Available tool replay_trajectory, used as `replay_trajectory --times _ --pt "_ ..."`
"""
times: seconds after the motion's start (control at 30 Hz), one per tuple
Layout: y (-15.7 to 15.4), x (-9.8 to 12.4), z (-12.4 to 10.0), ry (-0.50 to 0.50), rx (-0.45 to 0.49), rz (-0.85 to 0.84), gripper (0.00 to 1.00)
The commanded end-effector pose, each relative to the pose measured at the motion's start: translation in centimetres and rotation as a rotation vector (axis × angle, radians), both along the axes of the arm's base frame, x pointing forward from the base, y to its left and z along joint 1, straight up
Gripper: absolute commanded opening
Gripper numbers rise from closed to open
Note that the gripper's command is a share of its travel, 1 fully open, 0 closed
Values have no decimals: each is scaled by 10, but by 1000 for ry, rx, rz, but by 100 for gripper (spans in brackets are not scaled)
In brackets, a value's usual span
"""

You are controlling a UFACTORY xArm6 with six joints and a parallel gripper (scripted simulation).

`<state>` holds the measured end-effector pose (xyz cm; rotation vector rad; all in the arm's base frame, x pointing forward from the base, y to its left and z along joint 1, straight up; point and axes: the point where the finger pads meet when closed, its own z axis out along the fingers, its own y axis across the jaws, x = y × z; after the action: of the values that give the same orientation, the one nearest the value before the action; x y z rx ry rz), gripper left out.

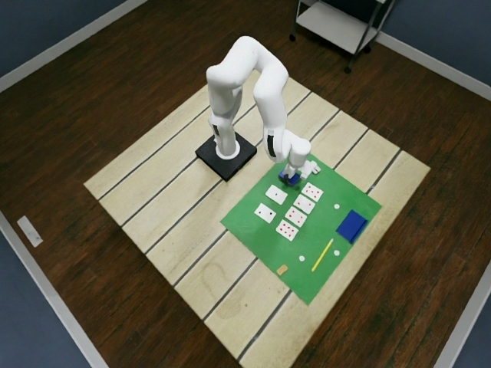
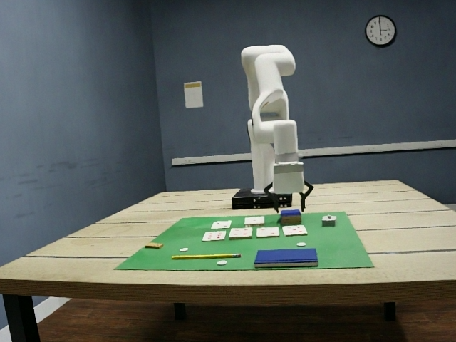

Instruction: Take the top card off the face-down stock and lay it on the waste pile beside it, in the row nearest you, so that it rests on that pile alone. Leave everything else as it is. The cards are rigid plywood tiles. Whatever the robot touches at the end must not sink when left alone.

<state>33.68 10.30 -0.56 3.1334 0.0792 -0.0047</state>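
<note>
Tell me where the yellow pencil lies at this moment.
The yellow pencil lies on the green mat's front edge in the exterior view, left of the blue book, between two white discs.
</note>
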Motion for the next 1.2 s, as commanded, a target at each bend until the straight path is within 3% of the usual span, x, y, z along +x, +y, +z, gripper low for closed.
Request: replay_trajectory --times 0.0,0.87,0.9,1.17 --pt "0 1 1 -3 1 0 87" --pt "0 1 -2 -3 1 0 87" --pt "0 1 -2 -3 1 0 75" --pt "0 1 -2 -3 1 0 75"
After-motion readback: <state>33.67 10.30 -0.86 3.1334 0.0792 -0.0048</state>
